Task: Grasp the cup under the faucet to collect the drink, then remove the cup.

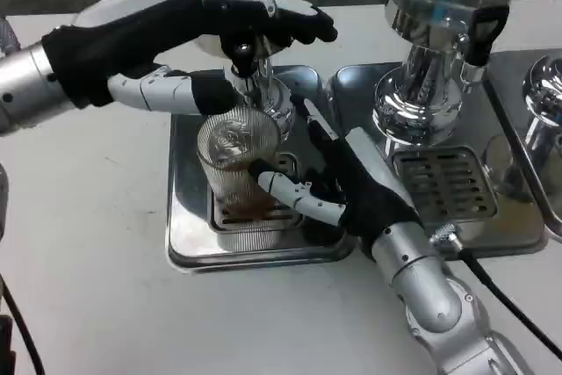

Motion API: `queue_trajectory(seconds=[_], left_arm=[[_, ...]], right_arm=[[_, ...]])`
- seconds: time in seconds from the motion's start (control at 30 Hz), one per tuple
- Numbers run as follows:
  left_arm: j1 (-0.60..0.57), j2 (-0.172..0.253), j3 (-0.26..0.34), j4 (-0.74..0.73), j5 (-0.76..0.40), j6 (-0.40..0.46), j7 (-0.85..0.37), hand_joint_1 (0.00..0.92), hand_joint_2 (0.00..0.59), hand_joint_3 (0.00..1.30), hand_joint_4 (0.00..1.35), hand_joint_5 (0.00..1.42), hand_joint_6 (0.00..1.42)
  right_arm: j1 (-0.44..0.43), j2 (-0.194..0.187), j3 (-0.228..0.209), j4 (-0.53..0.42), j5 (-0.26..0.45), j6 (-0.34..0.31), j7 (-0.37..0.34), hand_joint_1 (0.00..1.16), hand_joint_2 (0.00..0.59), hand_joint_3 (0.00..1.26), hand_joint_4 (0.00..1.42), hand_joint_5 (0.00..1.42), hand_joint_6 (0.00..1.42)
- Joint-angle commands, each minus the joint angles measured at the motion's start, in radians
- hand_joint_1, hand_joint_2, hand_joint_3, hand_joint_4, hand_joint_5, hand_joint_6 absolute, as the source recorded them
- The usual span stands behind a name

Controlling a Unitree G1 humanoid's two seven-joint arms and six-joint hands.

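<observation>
From my seat I see the left hand (219, 41) up at eleven o'clock, its fingers laid over the faucet (242, 63) handle and its thumb reaching toward the spout; whether it really grips the handle I cannot tell. Just below, at the centre, the cup (237, 164) stands upright on the tray (189, 234) grate under the faucet, with a little brown drink in its bottom. At four o'clock from the cup, the right hand (338, 186) is open beside it, thumb across its front and fingers behind its right side. At one o'clock stands a second dispenser (435, 59) over its own grate (443, 183).
</observation>
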Motion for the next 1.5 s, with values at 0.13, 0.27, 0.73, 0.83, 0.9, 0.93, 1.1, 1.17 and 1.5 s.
queue_trajectory(seconds=[0.13,0.27,0.73,0.83,0.9,0.93,1.1,1.17,1.5], left_arm=[[0.025,0.008,-0.011,-0.013,0.01,-0.001,0.002,0.0,0.09,0.29,0.18,0.23,0.29],[0.026,0.008,-0.011,-0.014,0.009,-0.001,0.001,0.0,0.091,0.29,0.18,0.23,0.29],[0.028,0.01,-0.011,-0.013,0.013,-0.007,0.013,0.0,0.091,0.29,0.19,0.23,0.29],[0.029,0.011,-0.011,-0.013,0.015,-0.006,0.016,0.0,0.092,0.29,0.19,0.23,0.29],[0.029,0.011,-0.011,-0.011,0.016,-0.007,0.018,0.0,0.092,0.29,0.19,0.23,0.29],[0.029,0.012,-0.011,-0.011,0.016,-0.007,0.019,0.0,0.092,0.29,0.19,0.23,0.29],[0.028,0.015,-0.013,-0.011,0.022,-0.019,0.021,0.0,0.092,0.29,0.19,0.23,0.29],[0.029,0.016,-0.016,-0.014,0.025,-0.029,0.02,0.0,0.092,0.29,0.19,0.23,0.29],[0.038,0.03,-0.042,-0.019,0.071,-0.125,0.06,0.0,0.092,0.29,0.19,0.23,0.29]], right_arm=[[-0.031,0.005,-0.015,0.034,0.011,-0.028,-0.008,0.42,0.226,0.0,0.0,0.0,0.0],[-0.038,0.008,-0.019,0.046,0.013,-0.032,-0.011,0.42,0.231,0.0,0.0,0.0,0.0],[-0.053,0.008,-0.029,0.068,0.018,-0.036,-0.017,0.41,0.234,0.0,0.0,0.0,0.0],[-0.054,0.008,-0.031,0.066,0.019,-0.035,-0.018,0.4,0.234,0.0,0.0,0.0,0.0],[-0.054,0.008,-0.031,0.065,0.018,-0.036,-0.02,0.4,0.234,0.0,0.0,0.0,0.0],[-0.053,0.008,-0.031,0.064,0.018,-0.035,-0.02,0.4,0.234,0.0,0.0,0.0,0.0],[-0.05,0.008,-0.031,0.059,0.017,-0.033,-0.022,0.4,0.235,0.0,0.0,0.0,0.0],[-0.049,0.008,-0.032,0.057,0.018,-0.032,-0.022,0.4,0.235,0.0,0.0,0.0,0.0],[-0.042,0.007,-0.036,0.045,0.017,-0.028,-0.026,0.4,0.235,0.0,0.0,0.0,0.0]])
